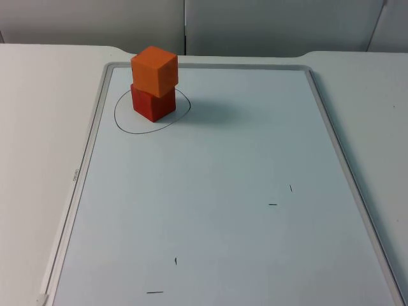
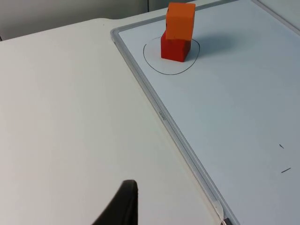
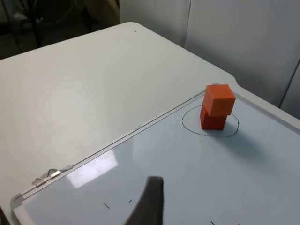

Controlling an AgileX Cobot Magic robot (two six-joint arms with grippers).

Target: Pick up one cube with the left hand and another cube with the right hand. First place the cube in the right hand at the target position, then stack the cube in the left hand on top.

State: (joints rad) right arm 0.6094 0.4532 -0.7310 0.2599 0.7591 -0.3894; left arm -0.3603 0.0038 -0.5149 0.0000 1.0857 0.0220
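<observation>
An orange cube (image 1: pixel 155 70) sits on top of a red cube (image 1: pixel 153 104), turned slightly against it. The red cube stands inside a hand-drawn black circle (image 1: pixel 121 121) near the far left corner of the whiteboard (image 1: pixel 223 210). The left wrist view has the same stack, orange cube (image 2: pixel 180 20) on red cube (image 2: pixel 175 48), far ahead of my left gripper (image 2: pixel 123 206), which hangs over the bare table left of the board. In the right wrist view the orange cube (image 3: pixel 219 99) and red cube (image 3: pixel 213 121) stand well beyond my right gripper (image 3: pixel 149 201), which hovers over the board. Nothing is held.
The whiteboard's grey frame (image 1: pixel 86 159) lies flat on the white table (image 1: pixel 32 127). A few short pen marks (image 1: pixel 273 204) dot the board. The grey partition wall (image 1: pixel 255 25) closes off the far side.
</observation>
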